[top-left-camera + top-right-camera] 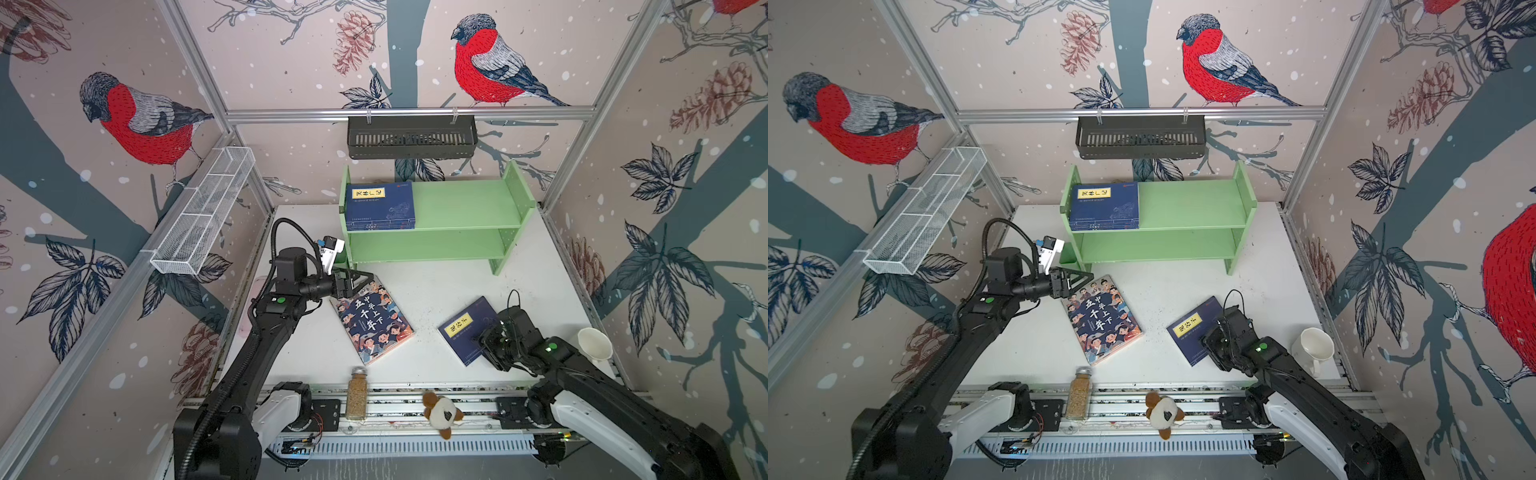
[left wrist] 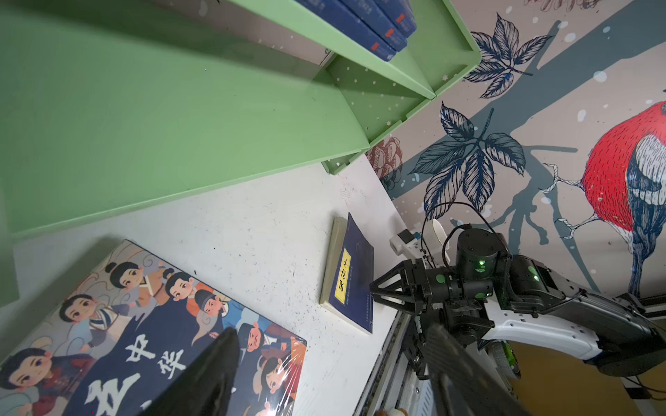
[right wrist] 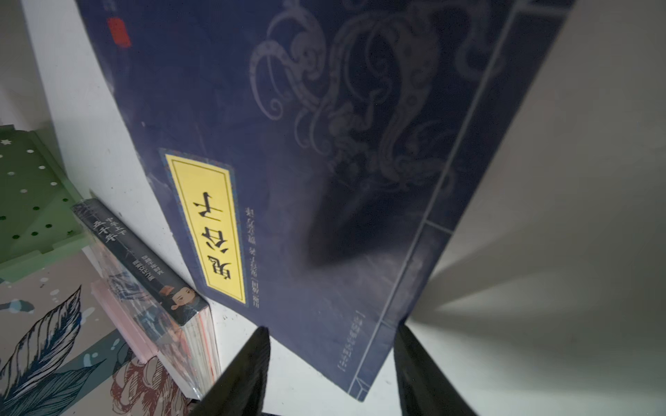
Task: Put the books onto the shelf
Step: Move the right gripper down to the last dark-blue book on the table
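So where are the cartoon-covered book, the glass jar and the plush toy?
Large cartoon-covered book (image 1: 372, 322): in a top view, middle of its front cover.
Clear glass jar of grains (image 1: 356, 399): in a top view, its filled body.
Brown-and-white plush toy (image 1: 440, 411): in a top view, its white middle.

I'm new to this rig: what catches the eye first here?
The big red birds on the walls. Then the green shelf at the back, with navy books stacked at the left of its top board. A cartoon book and one more navy book lie on the white table in front.
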Robot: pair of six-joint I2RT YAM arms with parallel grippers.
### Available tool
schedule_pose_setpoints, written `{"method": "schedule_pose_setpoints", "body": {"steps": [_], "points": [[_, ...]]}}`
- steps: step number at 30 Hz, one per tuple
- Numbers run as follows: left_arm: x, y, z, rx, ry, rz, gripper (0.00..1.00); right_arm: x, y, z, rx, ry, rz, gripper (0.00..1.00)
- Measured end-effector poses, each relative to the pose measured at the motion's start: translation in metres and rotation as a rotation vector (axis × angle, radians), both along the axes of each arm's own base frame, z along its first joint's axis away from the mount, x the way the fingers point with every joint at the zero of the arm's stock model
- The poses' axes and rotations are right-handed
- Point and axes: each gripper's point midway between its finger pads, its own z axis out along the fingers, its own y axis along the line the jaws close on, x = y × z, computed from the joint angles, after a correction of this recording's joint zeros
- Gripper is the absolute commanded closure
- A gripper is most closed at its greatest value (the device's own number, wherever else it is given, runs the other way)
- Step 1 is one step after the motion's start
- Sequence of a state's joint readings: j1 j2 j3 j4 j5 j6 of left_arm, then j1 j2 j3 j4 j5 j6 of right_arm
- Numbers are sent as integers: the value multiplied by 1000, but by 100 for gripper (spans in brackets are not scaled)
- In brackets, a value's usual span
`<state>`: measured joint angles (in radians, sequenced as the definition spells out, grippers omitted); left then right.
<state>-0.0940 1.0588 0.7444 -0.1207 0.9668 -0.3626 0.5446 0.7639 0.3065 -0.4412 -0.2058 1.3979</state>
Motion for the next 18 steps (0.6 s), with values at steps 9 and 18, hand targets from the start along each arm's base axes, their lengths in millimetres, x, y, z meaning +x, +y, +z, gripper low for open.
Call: {"method": "schedule_pose_setpoints", "body": {"steps": [9, 18], "points": [[2, -4, -11, -25, 63, 2, 20, 3, 9, 2, 58, -9, -4, 44], [-1, -12, -16, -2, 74, -21, 21, -1, 10, 19, 41, -3, 24, 45]]}}
